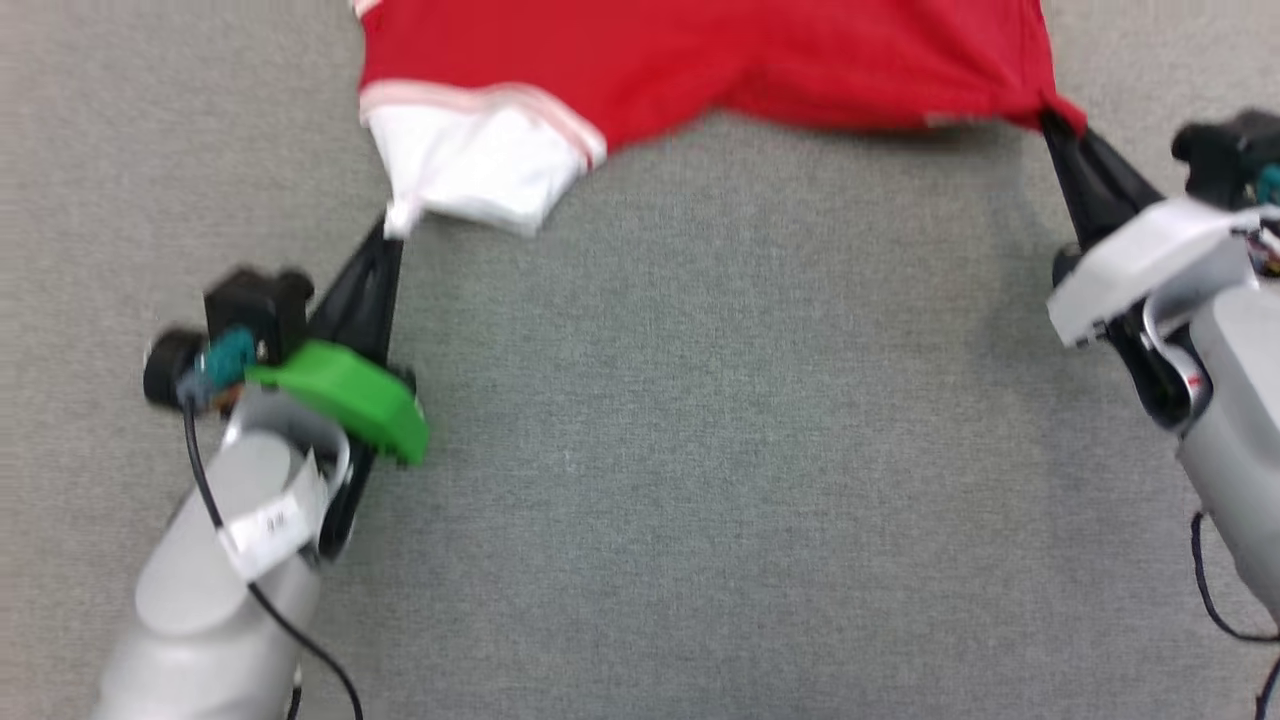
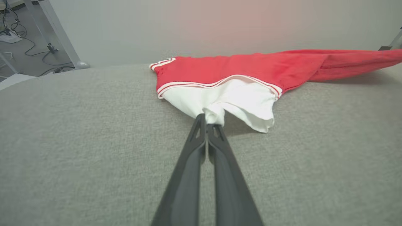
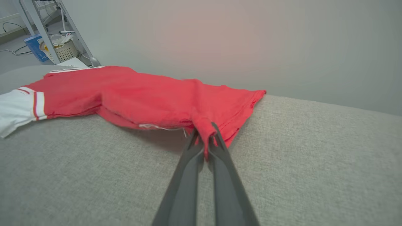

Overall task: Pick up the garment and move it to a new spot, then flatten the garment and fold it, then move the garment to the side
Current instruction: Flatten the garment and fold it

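The garment [image 1: 760,60] is stretched on the surface [image 1: 700,450], its sleeve [image 1: 470,160] pinched in the closed left gripper [image 1: 392,226], a red corner in the closed right gripper [image 1: 1049,119]; flattening is judged underway, folding undone

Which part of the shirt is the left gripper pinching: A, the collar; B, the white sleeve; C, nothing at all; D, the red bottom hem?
B: the left gripper is closed on the edge of the white sleeve of the garment, while the right gripper pinches red fabric.
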